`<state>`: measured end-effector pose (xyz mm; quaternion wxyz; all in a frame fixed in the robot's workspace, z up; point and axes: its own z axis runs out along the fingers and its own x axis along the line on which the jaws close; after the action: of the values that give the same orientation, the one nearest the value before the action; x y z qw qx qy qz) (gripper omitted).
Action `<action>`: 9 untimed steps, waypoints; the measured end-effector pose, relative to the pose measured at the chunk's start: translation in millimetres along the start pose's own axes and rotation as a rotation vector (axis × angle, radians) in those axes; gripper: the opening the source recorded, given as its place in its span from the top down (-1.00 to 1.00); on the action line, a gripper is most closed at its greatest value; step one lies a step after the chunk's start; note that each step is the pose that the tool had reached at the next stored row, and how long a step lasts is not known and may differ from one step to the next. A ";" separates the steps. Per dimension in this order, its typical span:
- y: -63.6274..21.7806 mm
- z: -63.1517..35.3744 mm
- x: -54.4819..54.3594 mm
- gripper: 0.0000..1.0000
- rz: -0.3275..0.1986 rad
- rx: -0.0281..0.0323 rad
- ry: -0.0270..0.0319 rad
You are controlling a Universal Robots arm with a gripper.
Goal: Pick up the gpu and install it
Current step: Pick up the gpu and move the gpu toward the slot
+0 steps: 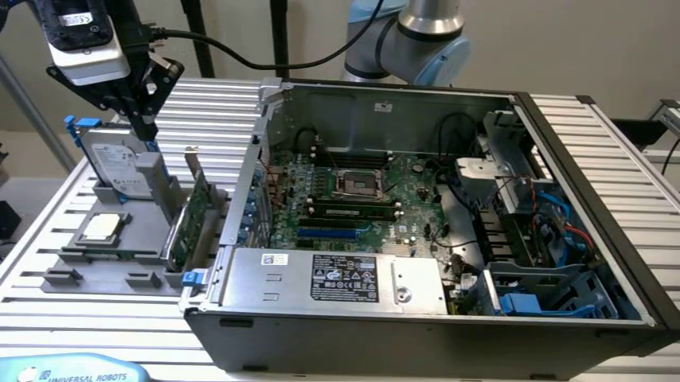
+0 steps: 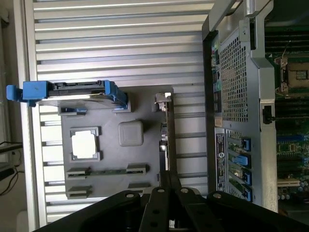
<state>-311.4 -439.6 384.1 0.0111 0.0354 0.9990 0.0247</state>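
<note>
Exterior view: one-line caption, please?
Shut gripper hangs above the grey plastic holder where the thin green gpu card stands, beside the open black computer case.

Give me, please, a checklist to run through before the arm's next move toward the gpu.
1. gpu standing upright in the grey holder: ok.
2. gripper carrying nothing: ok.
3. Jaws open for a grasp: not ok, they are shut.
4. Gripper in line with the card's top edge, by the wrist view: ok.
5. computer case open, with the motherboard exposed: ok.
6. blue expansion slot free of obstruction: cannot tell.
</note>
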 end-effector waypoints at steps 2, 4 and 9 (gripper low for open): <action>0.0 0.0 0.0 0.79 0.000 0.0000 0.0000; 0.0 0.0 0.0 0.65 0.000 0.0000 0.0000; 0.0 0.0 0.0 0.28 0.000 0.0000 0.0000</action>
<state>-311.4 -439.7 384.1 0.0111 0.0354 0.9990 0.0247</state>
